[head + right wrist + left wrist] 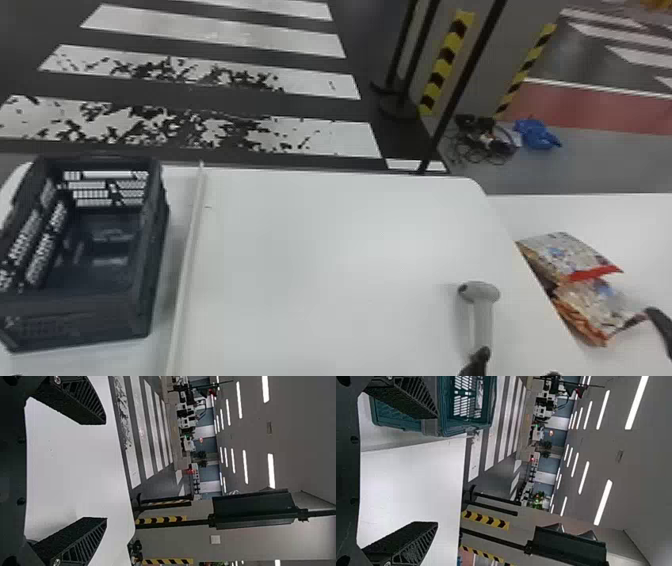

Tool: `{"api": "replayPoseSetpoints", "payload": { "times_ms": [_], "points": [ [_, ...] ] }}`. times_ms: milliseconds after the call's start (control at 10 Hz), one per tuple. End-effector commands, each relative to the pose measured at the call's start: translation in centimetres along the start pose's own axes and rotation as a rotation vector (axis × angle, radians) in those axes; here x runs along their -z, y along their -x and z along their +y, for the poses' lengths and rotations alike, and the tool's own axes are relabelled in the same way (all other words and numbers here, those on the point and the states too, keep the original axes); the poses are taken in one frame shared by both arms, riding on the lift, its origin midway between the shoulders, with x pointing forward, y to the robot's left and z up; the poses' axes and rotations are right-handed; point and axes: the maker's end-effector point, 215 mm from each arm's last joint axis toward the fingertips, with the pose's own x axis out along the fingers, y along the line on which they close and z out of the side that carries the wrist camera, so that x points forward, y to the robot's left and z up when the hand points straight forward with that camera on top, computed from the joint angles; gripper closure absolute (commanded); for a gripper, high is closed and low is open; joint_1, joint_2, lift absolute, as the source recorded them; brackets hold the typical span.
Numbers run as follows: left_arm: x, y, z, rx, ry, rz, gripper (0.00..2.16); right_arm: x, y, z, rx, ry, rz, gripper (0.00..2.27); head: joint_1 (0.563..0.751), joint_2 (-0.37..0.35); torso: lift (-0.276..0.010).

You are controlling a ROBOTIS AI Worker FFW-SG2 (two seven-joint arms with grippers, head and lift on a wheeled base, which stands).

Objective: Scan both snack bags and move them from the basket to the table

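The dark basket (pixel 107 312) stands at the left of the head view, with no snack bag visible inside. Orange, white and red snack packaging (pixel 595 305) lies on the right-hand table; whether its two parts are separate bags is unclear. A pale scanner (pixel 482 320) is at the white table's right, with an unidentified dark piece by its handle's lower end. In the left wrist view my left gripper (pixel 438 471) is open and empty, the basket (pixel 466 429) beyond its upper finger. My right gripper (pixel 106 471) is also open and empty, with white tabletop behind it.
The white table (pixel 325 260) has a raised strip (pixel 187 260) between its middle and the basket. A pole (pixel 462 82) rises beyond its far edge. Another white table (pixel 520 212) adjoins on the right, where a black curved object (pixel 661 325) is close to the packaging.
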Motion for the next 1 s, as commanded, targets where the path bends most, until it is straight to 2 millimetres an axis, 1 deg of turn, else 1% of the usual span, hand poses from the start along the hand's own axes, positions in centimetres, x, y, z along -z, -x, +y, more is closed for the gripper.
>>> {"api": "replayPoseSetpoints", "payload": {
  "times_ms": [0,300,500,900],
  "points": [
    [0.19,0.02,0.19,-0.004,0.0,0.003,0.03,0.11,0.05,-0.03,0.0,0.0,0.002,0.06,0.695,-0.243,-0.098],
    [0.29,0.02,0.25,-0.005,0.0,0.003,0.03,-0.02,0.22,-0.15,0.001,0.0,-0.011,0.07,0.695,-0.241,-0.098],
    [0.24,-0.02,0.23,-0.003,0.001,0.001,0.03,-0.5,0.25,-0.17,0.001,-0.002,-0.027,0.08,0.695,-0.242,-0.098],
    [0.12,-0.16,0.29,-0.003,-0.001,-0.005,0.03,-0.51,0.41,-0.26,0.0,-0.002,-0.037,0.08,0.695,-0.246,-0.098]
  ]
}}
